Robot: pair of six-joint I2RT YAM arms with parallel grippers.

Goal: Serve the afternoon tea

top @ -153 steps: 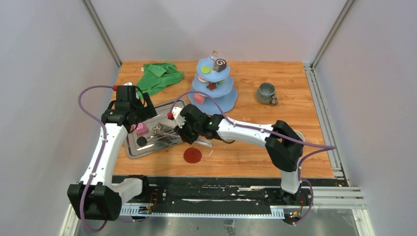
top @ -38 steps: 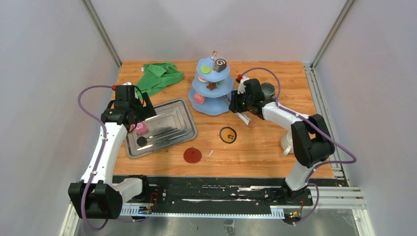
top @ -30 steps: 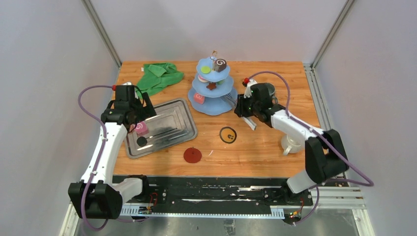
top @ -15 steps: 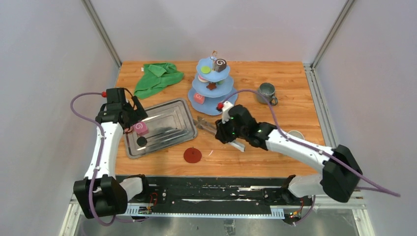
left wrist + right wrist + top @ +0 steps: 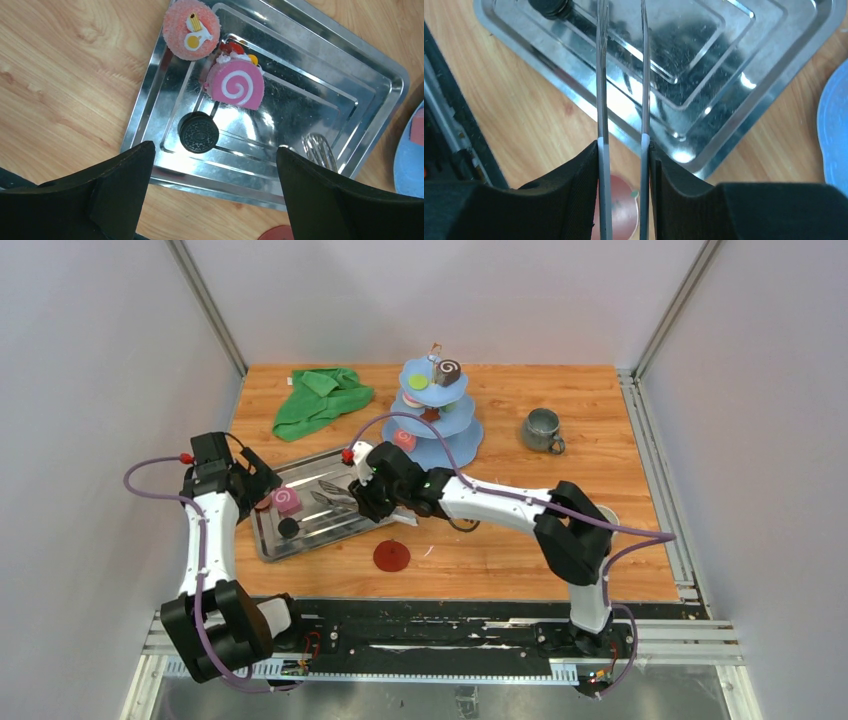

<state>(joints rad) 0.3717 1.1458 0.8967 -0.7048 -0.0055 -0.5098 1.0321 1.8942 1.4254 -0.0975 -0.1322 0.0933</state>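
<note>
Beneath right gripper (image 5: 623, 165): tongs (image 5: 600, 100) clamped, reaching out over tray (image 5: 744, 75).
Fingers pinch the tongs' two blades, which stand apart and parallel with nothing between them. Black disc (image 5: 549, 6) lies flat just outside one blade near its far end, not in the gap. Roll (image 5: 235, 86) and round pink cake (image 5: 190, 29) sit further on, below the left gripper (image 5: 215, 160), whose jaws gape wide and hold nothing. Stand (image 5: 440, 420) sits off to one side of the blades, near the tray's corner. Risks, my judgement: squeezing now would close on air or nudge the disc across the slick steel. A thin flat disc may flip out of the blades. Blades could twist in the pads. Both arms crowd one tray, so contact is possible.
</note>
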